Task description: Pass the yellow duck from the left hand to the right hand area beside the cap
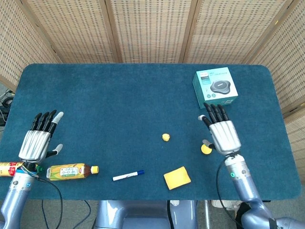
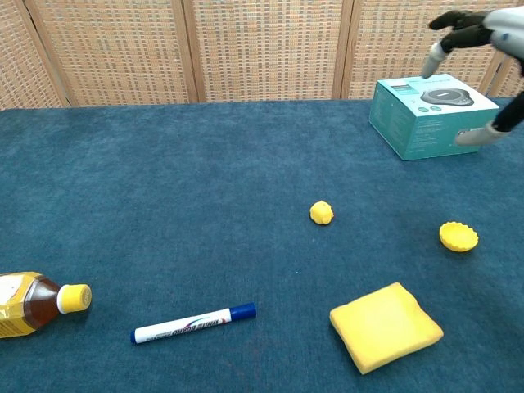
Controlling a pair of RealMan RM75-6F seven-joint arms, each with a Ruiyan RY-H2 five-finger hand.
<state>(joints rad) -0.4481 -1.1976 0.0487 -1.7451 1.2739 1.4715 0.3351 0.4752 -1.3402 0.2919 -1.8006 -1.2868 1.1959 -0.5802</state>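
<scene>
The small yellow duck [image 1: 165,137] [image 2: 322,213] lies alone on the blue table near the middle. To its right lies the round yellow cap [image 2: 458,236], partly covered in the head view by my right hand [image 1: 222,133]. That hand hovers above the cap with fingers spread and nothing in it; the chest view catches it at the top right [image 2: 479,37]. My left hand [image 1: 39,137] hangs over the table's left edge, far from the duck, fingers spread and empty.
A teal box [image 1: 215,88] [image 2: 432,112] stands at the back right. A yellow sponge [image 1: 177,177] [image 2: 385,326] lies near the front edge, a blue-capped marker [image 1: 128,175] [image 2: 194,322] left of it. Two bottles lie at the front left, one amber [image 1: 71,171] [image 2: 37,303].
</scene>
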